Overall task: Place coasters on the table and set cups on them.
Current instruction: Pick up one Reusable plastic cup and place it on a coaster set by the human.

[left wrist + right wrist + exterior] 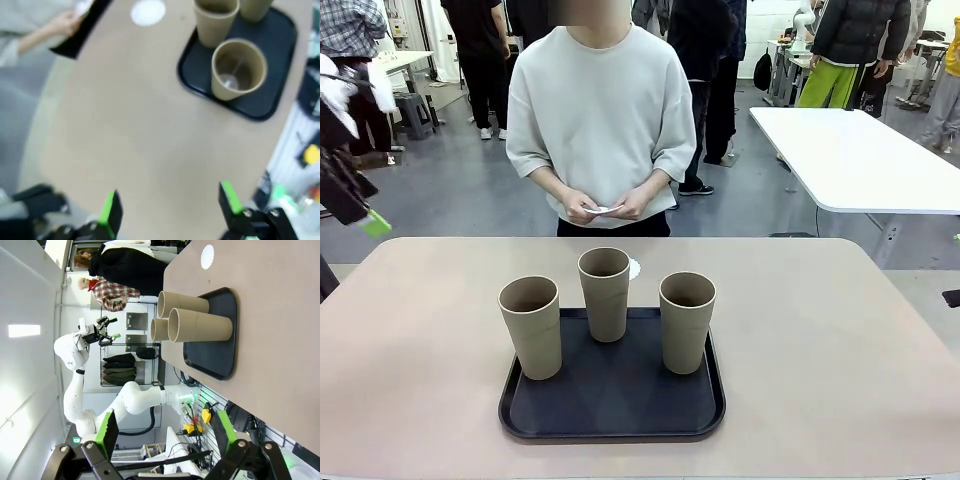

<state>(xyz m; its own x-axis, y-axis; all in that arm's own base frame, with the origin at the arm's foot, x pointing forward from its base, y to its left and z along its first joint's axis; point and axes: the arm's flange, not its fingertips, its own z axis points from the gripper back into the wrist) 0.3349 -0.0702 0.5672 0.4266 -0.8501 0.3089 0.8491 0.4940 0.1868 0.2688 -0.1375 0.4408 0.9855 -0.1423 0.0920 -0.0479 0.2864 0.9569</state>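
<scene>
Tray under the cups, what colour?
Plain black, no pattern. The tray shows best in the front view.

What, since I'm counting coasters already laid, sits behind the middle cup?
One white coaster lies flat on the table, beyond the tray. From the front, the middle cup covers most of it.
</scene>
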